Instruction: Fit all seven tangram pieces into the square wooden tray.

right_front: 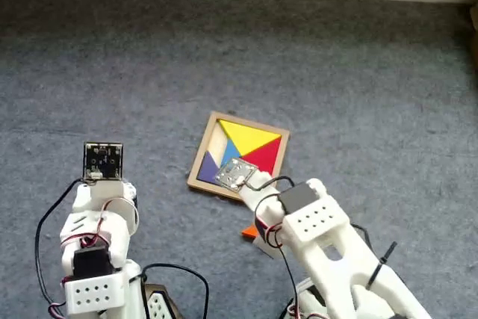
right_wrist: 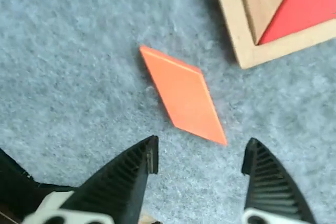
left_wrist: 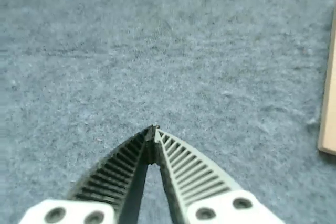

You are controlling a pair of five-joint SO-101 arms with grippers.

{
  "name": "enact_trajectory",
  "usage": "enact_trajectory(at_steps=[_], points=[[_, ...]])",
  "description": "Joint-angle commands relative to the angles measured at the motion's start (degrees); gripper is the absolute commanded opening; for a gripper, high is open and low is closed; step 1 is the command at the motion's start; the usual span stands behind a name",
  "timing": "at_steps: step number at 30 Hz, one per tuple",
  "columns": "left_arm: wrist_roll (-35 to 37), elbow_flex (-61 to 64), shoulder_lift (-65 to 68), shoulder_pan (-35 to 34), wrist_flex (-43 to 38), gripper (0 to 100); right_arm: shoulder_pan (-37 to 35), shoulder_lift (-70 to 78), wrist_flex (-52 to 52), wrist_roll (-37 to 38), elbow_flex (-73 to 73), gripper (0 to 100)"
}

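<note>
Your right fingers (right_wrist: 128,177) stand spread wide and empty over the grey worktop (right_wrist: 63,51), with the orange piece (right_wrist: 184,95) lying flat just ahead of them, outside the tray (right_wrist: 239,30). Its long axis slants across the gap between the fingers rather than lining up with either. One sharp tip lies nearest them and the other points away, well clear of the tray's corner, so a square grip would likely need a wrist turn first. Just beyond, the red piece (right_wrist: 310,3) sits in the tray next to a bare patch of wood. Your left fingers (left_wrist: 178,166), pressed together and holding nothing, hang well apart from the orange piece, so the right arm is nearer.
</note>
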Motion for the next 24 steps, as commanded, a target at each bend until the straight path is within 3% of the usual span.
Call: enact_trajectory(at_steps=[1,9,13,19,24], points=[[-0.62,1.27,-4.44,-0.22,4.40,1,-0.92,4.53,-2.33,-0.53,-3.65,31.0],[-0.70,1.27,-4.79,-0.22,5.45,1,-6.90,9.45,-10.15,-0.53,-3.21,31.0],[-0.70,1.27,-4.79,-0.22,11.08,1,-7.52,11.21,-11.30,-0.53,-3.12,30.3],[-0.70,1.27,-4.79,-0.57,17.14,1,-7.52,16.48,-13.67,-0.53,-3.12,15.1],[-0.70,1.27,-4.79,-0.57,18.99,1,-7.52,20.00,-14.20,-0.53,-3.38,10.1]])
